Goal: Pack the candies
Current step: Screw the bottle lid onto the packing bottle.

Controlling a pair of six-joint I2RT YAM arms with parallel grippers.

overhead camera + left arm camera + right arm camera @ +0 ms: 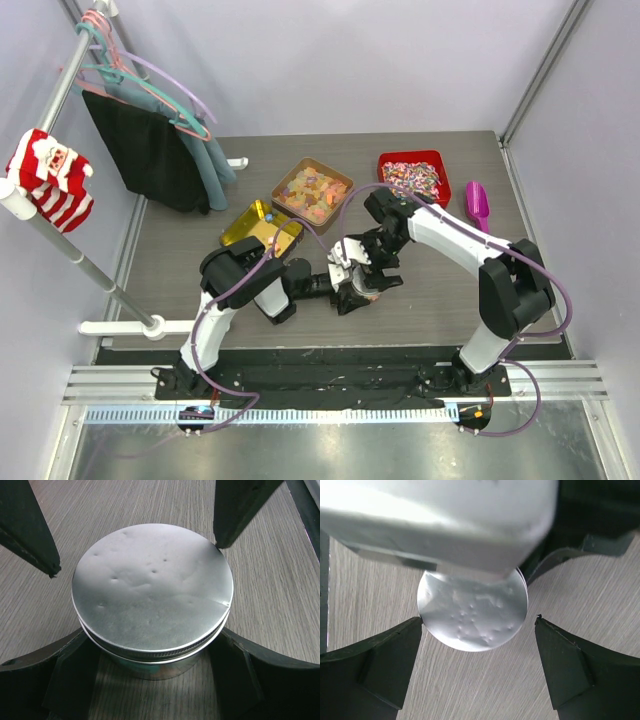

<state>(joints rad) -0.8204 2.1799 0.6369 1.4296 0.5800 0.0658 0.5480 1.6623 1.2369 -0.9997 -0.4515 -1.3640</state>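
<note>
A round tin [152, 595] with its silver lid on stands on the wood table. My left gripper [152, 630] has its fingers [235, 675] pressed against both sides of the tin's body. My right gripper [479, 620] hangs open just above the lid [472, 607]; its left tip touches the rim and its right tip stands apart. In the top view both grippers meet at table centre, left [345, 287] and right [366, 262]. Some colour shows through the closed tin's clear side below the lid.
Behind the grippers stand a brown tray [285, 178] of orange-yellow gummies, a red tray [385, 160] of speckled sweets and a gold tray [240, 228]. A magenta scoop [478, 205] lies at the right. A clothes rack [70, 230] with hanging garments stands at the left.
</note>
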